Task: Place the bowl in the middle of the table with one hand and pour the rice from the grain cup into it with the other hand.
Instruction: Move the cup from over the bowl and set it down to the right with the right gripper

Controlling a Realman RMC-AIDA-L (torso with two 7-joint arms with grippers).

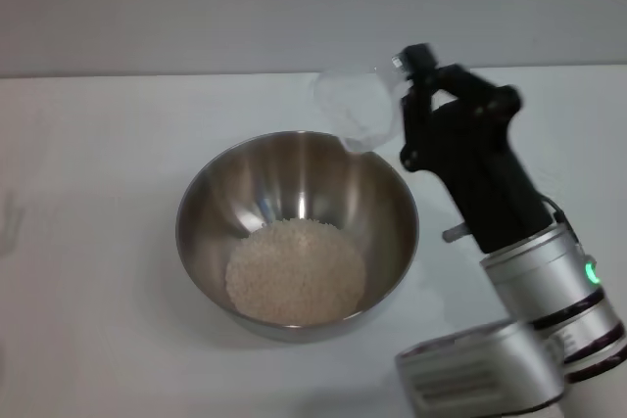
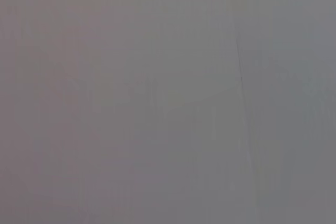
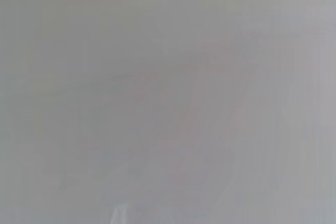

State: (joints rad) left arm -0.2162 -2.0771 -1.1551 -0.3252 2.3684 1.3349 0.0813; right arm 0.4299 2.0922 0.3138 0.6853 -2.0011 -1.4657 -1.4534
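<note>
In the head view the steel bowl (image 1: 297, 234) stands on the white table (image 1: 88, 271) near its middle, with a pale heap of rice (image 1: 296, 273) in its bottom. My right gripper (image 1: 407, 110) holds the clear grain cup (image 1: 359, 108) tipped on its side above the bowl's far right rim. The cup looks empty. The left gripper is out of view; its wrist view shows only a plain grey surface. The right wrist view shows only a pale blank surface.
A grey wall (image 1: 196, 7) runs behind the table's far edge. My right arm (image 1: 529, 271) reaches in from the lower right, beside the bowl.
</note>
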